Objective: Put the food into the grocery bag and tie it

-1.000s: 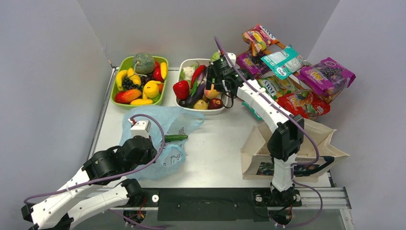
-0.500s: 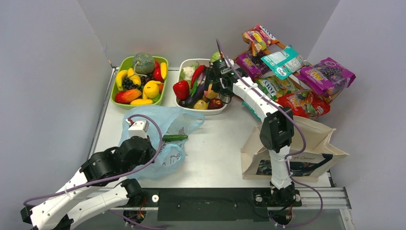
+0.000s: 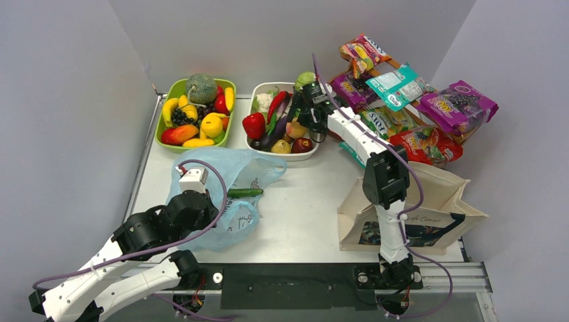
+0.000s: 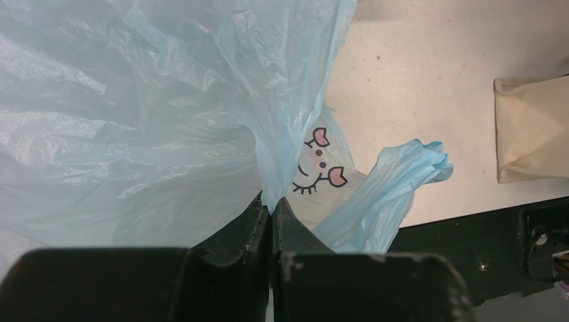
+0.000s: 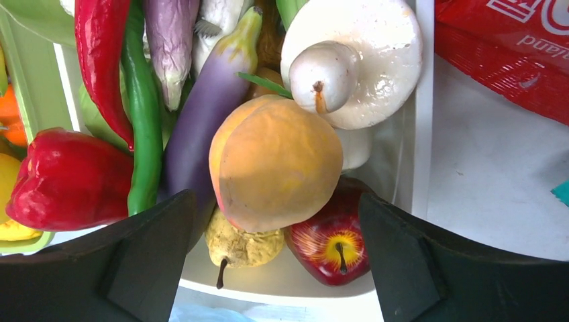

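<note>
While the left gripper [image 4: 271, 204] sits closed tight on a pinched fold of the grocery bag [image 4: 134, 100], its wrist view shows what the overhead one barely gives: a small printed crab with pink claws and little legs, just beyond the fingertips, and a twisted loop handle [image 4: 396, 181] to its right. From above, the bag lies crumpled around that gripper, with a green cucumber [image 3: 245, 193] lying on the bag at its edge. Beside the right arm's base stands a beige tote [image 3: 439, 201]; its dark script is too small to read. Farther out, the right gripper [image 5: 276, 198] hangs with fingers spread wide, holding nothing, directly above a peach [image 5: 275, 164] in the white tray [image 5: 419, 134]. Only its wrist view separates the neighbours: a red apple [image 5: 332, 245] and a pear [image 5: 241, 245] under the peach, a mushroom [image 5: 352, 60] beyond it, an eggplant [image 5: 208, 127] and red pepper [image 5: 67, 178] to the left. Left of that gripper, the green tray [image 3: 230, 131] holds more fruit. To the gripper's right, the snack packets [image 3: 402, 87] are piled; two appear to read "JOSS", and a red one [image 5: 510, 54] shows white letters ending "land".
</note>
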### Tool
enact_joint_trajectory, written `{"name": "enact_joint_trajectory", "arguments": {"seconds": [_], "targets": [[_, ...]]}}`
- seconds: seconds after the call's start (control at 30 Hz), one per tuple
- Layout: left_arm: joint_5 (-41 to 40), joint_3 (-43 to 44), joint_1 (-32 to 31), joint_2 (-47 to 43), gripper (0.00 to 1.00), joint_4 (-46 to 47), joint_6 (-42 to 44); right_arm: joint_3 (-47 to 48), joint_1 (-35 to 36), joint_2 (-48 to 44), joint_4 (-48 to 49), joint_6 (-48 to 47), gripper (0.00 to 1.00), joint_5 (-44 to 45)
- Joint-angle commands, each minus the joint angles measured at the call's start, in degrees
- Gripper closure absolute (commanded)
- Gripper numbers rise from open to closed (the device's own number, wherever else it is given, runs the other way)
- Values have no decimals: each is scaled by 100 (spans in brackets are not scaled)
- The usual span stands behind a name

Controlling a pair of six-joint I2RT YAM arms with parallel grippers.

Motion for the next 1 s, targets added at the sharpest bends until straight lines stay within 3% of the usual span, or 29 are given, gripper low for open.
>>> {"name": "enact_joint_trajectory", "arguments": {"seconds": [0.0, 0.23, 0.5, 0.77, 0.87, 0.93, 0.97], "targets": [[28, -1, 62, -68, 100, 289, 63, -152, -4, 27, 427, 200, 16, -20], [45, -9, 94, -103, 100, 297, 82, -168, -25, 92, 512, 171, 33, -199], [66, -18, 126, -101, 100, 314, 93, -314, -6, -125, 557, -31, 66, -449], [88, -18, 146, -86, 100, 324, 107, -380, 136, -687, 431, -342, 80, -455], [97, -22, 155, -88, 100, 330, 112, -397, 225, -861, 360, -466, 81, -363], [107, -24, 164, -79, 100, 341, 119, -452, 251, -926, 316, -513, 65, -291], [114, -21, 166, -73, 100, 341, 121, -510, 254, -947, 304, -516, 43, -282]]}}
